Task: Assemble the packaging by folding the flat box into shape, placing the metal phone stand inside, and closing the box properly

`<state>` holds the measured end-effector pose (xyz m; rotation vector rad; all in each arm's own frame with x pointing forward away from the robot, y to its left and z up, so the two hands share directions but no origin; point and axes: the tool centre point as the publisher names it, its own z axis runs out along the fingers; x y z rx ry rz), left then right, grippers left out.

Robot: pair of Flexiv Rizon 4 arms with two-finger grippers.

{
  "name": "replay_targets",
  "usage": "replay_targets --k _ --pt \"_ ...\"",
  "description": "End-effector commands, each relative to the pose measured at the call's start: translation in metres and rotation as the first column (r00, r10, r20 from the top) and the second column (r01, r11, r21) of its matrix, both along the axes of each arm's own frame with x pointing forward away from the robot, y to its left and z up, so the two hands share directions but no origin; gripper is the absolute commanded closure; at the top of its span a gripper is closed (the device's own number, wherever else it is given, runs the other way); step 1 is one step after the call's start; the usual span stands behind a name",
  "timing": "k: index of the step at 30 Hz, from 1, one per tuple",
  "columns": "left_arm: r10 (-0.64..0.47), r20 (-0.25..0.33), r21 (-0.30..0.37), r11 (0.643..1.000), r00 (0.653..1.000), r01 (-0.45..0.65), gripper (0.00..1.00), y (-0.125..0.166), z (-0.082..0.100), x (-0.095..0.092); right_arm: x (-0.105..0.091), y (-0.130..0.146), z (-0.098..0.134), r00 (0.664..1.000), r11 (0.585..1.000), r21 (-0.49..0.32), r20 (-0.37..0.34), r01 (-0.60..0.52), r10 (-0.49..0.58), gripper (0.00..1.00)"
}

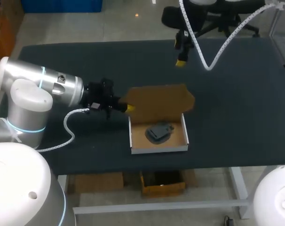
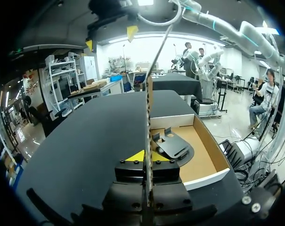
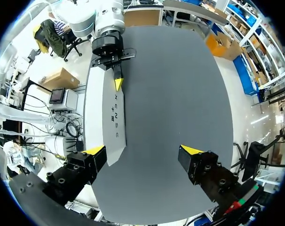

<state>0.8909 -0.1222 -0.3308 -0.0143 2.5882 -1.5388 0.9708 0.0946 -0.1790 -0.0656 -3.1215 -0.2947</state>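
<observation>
- The stand [image 1: 159,133] lies inside the box [image 1: 159,149], near the front edge of the table [image 1: 236,94].
- The lid [image 1: 159,103] stands upright at the box's far side.
- The lid's left edge is pinched between the closed fingers of the left gripper [image 1: 126,107].
- The right gripper [image 1: 180,52] is held wide apart and empty, above the far table.
- Closing is judged the step in hand. The lid should be swung about its hinge, not dragged, so the box is not shifted.

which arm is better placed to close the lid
Left. The left hand is shut on the raised lid, stand already in the box; the right hand hangs open, away from it.
</observation>
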Motion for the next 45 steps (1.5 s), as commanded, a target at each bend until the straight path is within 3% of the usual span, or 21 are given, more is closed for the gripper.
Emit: replay_targets --k 1,10,11,12,13,18,21,22,23,24,26,29,45 --pt "0.001 0.002 -0.003 1.000 1.000 0.000 1.00 0.000 -0.002 0.000 0.011 0.009 0.002 1.000 0.998 -0.064 -0.019 -0.004 0.003 0.00" --pt "0.001 0.002 -0.003 1.000 1.000 0.000 1.00 0.000 -0.002 0.000 0.016 0.025 -0.003 0.998 0.994 -0.097 0.018 -0.051 0.053 0.00" --pt "0.001 0.002 -0.003 1.000 1.000 0.000 1.00 0.000 -0.002 0.000 0.016 0.028 -0.004 0.998 0.994 -0.097 0.020 -0.058 0.061 0.08" --pt "0.001 0.002 -0.003 1.000 1.000 0.000 1.00 0.000 -0.002 0.000 0.015 0.031 -0.005 0.998 0.993 -0.098 0.020 -0.065 0.067 0.24" --pt "0.001 0.002 -0.003 1.000 1.000 0.000 1.00 0.000 -0.002 0.000 0.014 0.034 -0.006 0.997 0.991 -0.116 0.022 -0.069 0.072 0.29" --pt "0.001 0.002 -0.003 1.000 1.000 0.000 1.00 0.000 -0.002 0.000 0.007 0.048 -0.010 0.996 0.987 -0.134 0.026 -0.087 0.091 0.21" --pt "0.001 0.002 -0.003 1.000 1.000 0.000 1.00 0.000 -0.002 0.000 0.002 0.054 -0.013 0.995 0.986 -0.140 0.028 -0.095 0.100 0.25" --pt "0.001 0.002 -0.003 1.000 1.000 0.000 1.00 0.000 -0.002 0.000 0.000 0.056 -0.015 0.995 0.986 -0.140 0.028 -0.096 0.101 0.28" --pt "0.001 0.002 -0.003 1.000 1.000 0.000 1.00 0.000 -0.002 0.000 -0.002 0.058 -0.016 0.994 0.985 -0.142 0.028 -0.097 0.102 0.44" --pt "0.001 0.002 -0.003 1.000 1.000 0.000 1.00 0.000 -0.002 0.000 -0.004 0.060 -0.017 0.994 0.984 -0.145 0.028 -0.099 0.104 0.52" --pt "0.001 0.002 -0.003 1.000 1.000 0.000 1.00 0.000 -0.002 0.000 -0.008 0.063 -0.018 0.994 0.984 -0.149 0.028 -0.102 0.107 0.51" --pt "0.001 0.002 -0.003 1.000 1.000 0.000 1.00 0.000 -0.002 0.000 -0.013 0.067 -0.020 0.994 0.981 -0.161 0.029 -0.103 0.109 0.58" --pt "0.001 0.002 -0.003 1.000 1.000 0.000 1.00 0.000 -0.002 0.000 -0.040 0.077 -0.038 0.992 0.977 -0.175 -0.001 -0.126 0.127 0.63"
